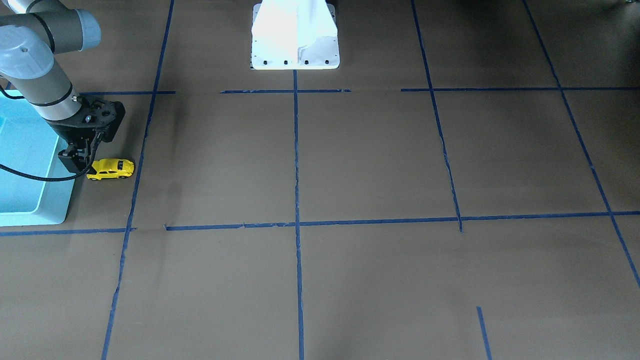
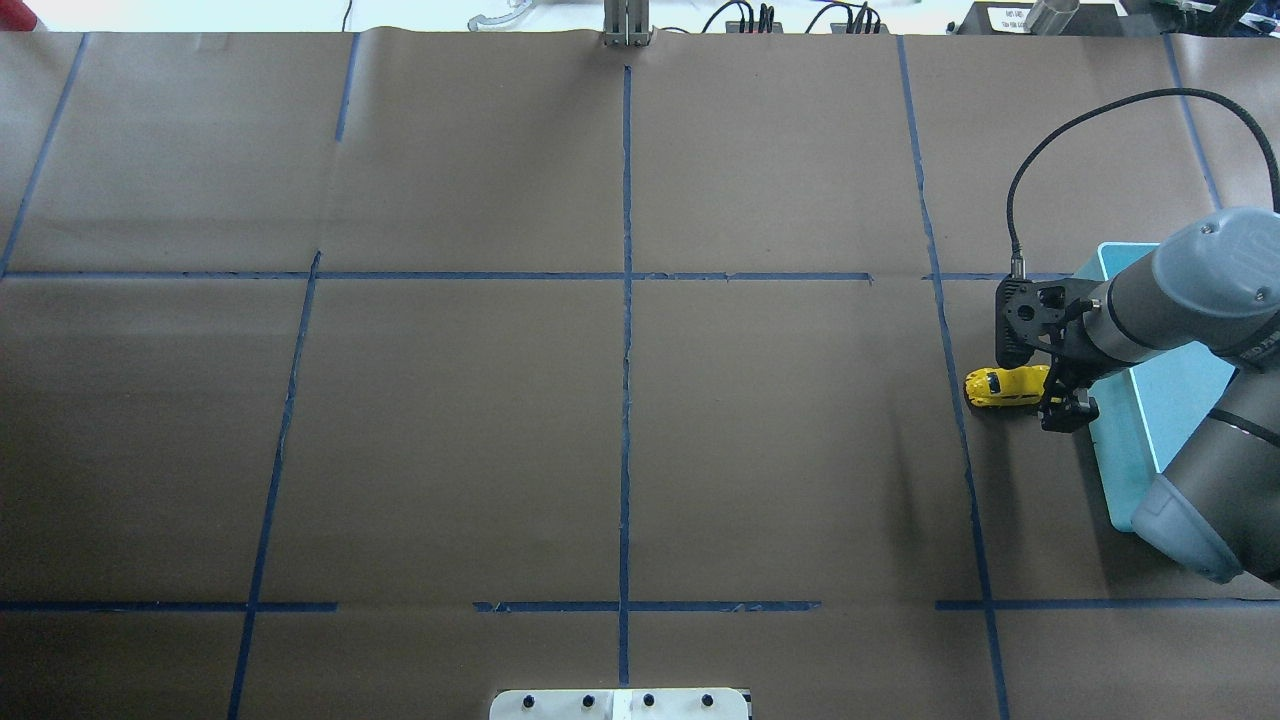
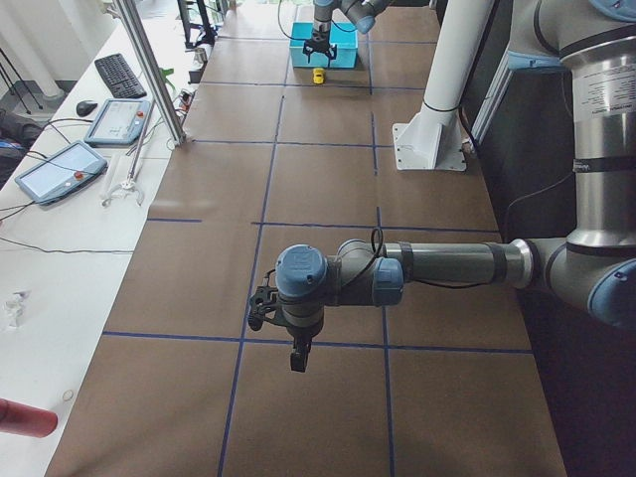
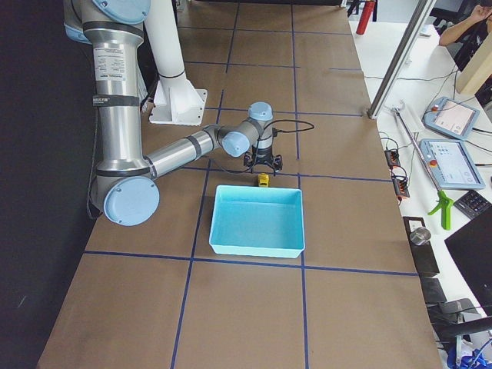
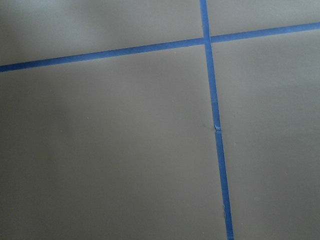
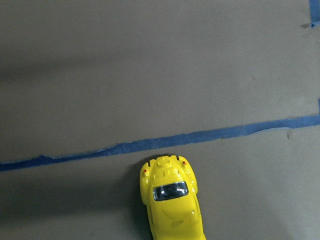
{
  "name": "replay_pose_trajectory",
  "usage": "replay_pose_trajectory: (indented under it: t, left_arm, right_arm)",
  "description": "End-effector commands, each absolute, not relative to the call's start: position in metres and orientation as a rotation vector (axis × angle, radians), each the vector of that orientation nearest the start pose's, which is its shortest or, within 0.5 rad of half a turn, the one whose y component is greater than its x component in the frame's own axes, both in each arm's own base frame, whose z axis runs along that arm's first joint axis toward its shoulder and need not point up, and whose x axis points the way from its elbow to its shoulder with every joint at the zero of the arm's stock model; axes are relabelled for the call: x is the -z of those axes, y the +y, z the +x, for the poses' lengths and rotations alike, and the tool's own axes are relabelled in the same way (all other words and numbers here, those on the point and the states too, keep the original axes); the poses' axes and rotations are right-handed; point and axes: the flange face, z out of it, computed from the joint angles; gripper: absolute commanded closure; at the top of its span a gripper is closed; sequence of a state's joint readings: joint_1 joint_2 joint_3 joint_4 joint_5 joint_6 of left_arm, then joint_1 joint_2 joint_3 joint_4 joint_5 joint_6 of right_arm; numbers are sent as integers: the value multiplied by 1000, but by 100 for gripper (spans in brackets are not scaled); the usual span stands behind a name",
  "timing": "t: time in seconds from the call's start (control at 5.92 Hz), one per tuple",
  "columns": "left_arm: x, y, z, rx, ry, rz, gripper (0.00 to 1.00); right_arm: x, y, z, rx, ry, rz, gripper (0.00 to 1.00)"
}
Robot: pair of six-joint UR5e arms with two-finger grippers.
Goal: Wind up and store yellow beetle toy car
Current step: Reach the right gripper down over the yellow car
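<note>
Your right gripper (image 2: 1060, 396), jaws spread, hovers over the end of the yellow car (image 2: 1003, 386) nearest the bin (image 2: 1125, 460). The car's long axis points straight away from the bin.

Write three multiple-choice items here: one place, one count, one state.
1. Relative to the light-blue rectangular plastic bin, the small yellow beetle-shaped toy car sits: A inside it; B beside it, on brown paper; C on its rim.
2. Toy cars visible: A one; B two; C three.
3. The car is: A on its roof; B on its side; C upright on its wheels.
Key: 1 B, it stands outside the bin's wall; 2 A, only one shows; 3 C, its roof faces up.
</note>
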State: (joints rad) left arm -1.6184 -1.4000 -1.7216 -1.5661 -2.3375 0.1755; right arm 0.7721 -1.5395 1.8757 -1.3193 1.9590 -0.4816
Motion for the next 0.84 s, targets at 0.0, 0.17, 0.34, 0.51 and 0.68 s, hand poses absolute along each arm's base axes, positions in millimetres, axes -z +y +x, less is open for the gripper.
replay_pose_trajectory:
  t: [0.0,0.17,0.34,0.51,0.68]
  left_arm:
    - [-669,-410,-80,-95,825,46,0]
    - [-666,-412,-80,-98,821,54,0]
    - [-667,-413,-81,-99,814,53,0]
    - [-669,-412,-81,-98,814,49,0]
    - [-669,-412,-81,-98,814,49,0]
  right_arm:
    - [-497,-418,-330,1391,-495,526,0]
    - [-498,-418,-332,1398,-493,527,0]
    - [-505,-421,-335,1409,-486,516,0]
    - [-504,-422,-337,1408,-483,520,0]
    - [-505,-423,-336,1405,-475,520,4]
